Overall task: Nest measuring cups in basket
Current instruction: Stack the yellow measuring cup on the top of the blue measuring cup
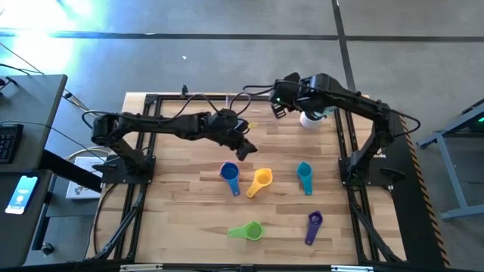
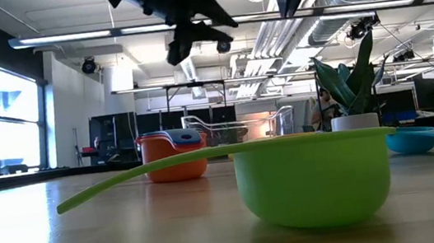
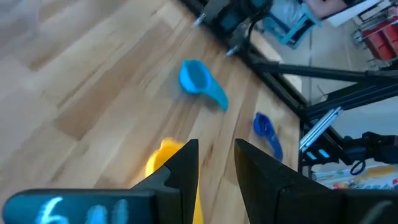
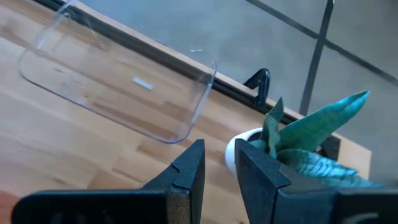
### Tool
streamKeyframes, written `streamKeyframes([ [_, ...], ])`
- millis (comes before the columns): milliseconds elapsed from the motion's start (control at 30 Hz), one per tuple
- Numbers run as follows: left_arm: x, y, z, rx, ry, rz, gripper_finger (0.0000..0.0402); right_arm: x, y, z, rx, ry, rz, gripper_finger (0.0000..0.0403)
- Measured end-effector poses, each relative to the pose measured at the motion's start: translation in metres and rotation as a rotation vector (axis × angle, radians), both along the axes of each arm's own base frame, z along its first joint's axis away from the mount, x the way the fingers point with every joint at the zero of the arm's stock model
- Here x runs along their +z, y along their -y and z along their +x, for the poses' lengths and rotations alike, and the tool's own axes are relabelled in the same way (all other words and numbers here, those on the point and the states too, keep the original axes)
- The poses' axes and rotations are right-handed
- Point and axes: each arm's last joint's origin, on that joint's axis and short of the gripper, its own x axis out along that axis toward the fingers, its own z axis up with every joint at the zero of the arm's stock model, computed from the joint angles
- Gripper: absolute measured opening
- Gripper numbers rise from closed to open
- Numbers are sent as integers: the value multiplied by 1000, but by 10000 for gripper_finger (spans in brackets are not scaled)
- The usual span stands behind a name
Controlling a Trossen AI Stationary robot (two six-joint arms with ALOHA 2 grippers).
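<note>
Several measuring cups lie loose on the wooden table, open sides up: blue [image 1: 229, 174], orange-yellow [image 1: 261, 180], teal [image 1: 304, 172], green [image 1: 248, 230] and purple [image 1: 314, 223]. The clear basket [image 4: 118, 87] rests on its base near the far edge. My left gripper [image 1: 246, 149] hangs above the table's middle, over the orange-yellow cup [image 3: 165, 163], partly open and holding nothing [image 3: 217, 144]. My right gripper [image 1: 278, 106] hovers high near the far edge between the basket and the plant pot, partly open and empty [image 4: 219, 146]. A red-orange cup sits under the blue one.
A white plant pot [image 1: 310, 117] with long green leaves [image 4: 311, 124] stands at the far right, close to my right gripper. Black frame rails [image 1: 344, 143] border the table. In the low view the green cup [image 2: 310, 172] fills the foreground. Bare wood lies between the cups and the basket.
</note>
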Motion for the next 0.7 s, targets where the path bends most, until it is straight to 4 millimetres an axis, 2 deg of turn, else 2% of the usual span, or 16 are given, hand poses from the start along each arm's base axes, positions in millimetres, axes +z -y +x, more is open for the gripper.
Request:
streamKeyframes([
  [267,20,-4,22,-27,2,52,92,0,7,-2,20,-31,-14,81],
  [700,-30,0,55,-136,-141,123,92,0,7,-2,33,-39,-12,81],
])
